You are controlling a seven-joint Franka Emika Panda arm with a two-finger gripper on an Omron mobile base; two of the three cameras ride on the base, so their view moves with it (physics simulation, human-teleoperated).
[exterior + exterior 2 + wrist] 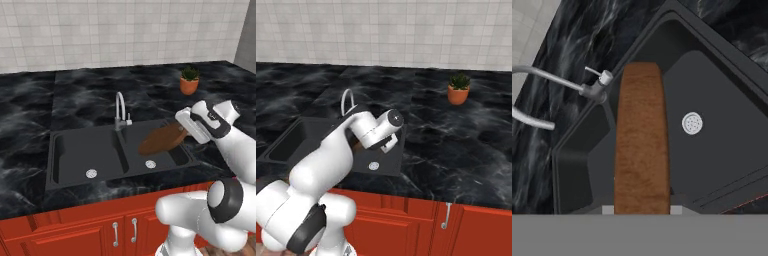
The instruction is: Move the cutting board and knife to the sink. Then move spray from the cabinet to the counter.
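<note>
My gripper [186,131] is shut on one end of the cutting board [161,140], a long dark-brown wooden board with rounded ends. The board hangs tilted over the right basin of the black sink [85,150], its free end pointing toward the faucet [120,107]. In the hand view the cutting board [641,145] runs straight up from the fingers, above the divider and the right basin of the sink [722,140]. The black marbled counter [30,115] surrounds the sink. The knife and the spray are out of view.
A small potted plant [189,82] stands on the counter behind and right of the sink, also seen as the plant [458,91]. The curved grey faucet [557,80] rises at the sink's back edge. Red drawers [421,225] run below the counter.
</note>
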